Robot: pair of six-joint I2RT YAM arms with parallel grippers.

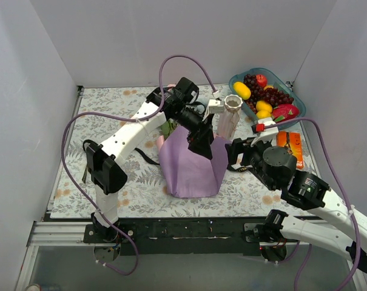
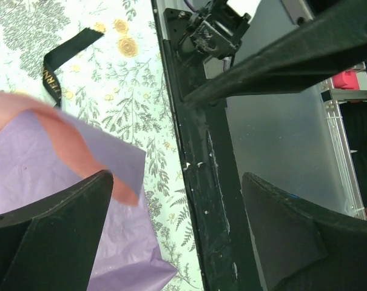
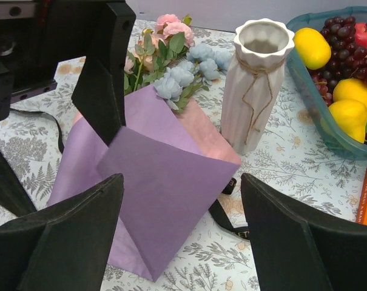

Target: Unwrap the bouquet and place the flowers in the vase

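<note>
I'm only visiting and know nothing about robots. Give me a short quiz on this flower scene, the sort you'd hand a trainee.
1. True or false: the vase already holds the flowers.
2. In the overhead view, which sits to the right of the vase? A) fruit bowl B) black ribbon C) wrapping paper
3. Fill in: the left hand and the right hand both stand ____, gripping nothing.

Key: 1 false, the vase is empty; 2 A; 3 open.
</note>
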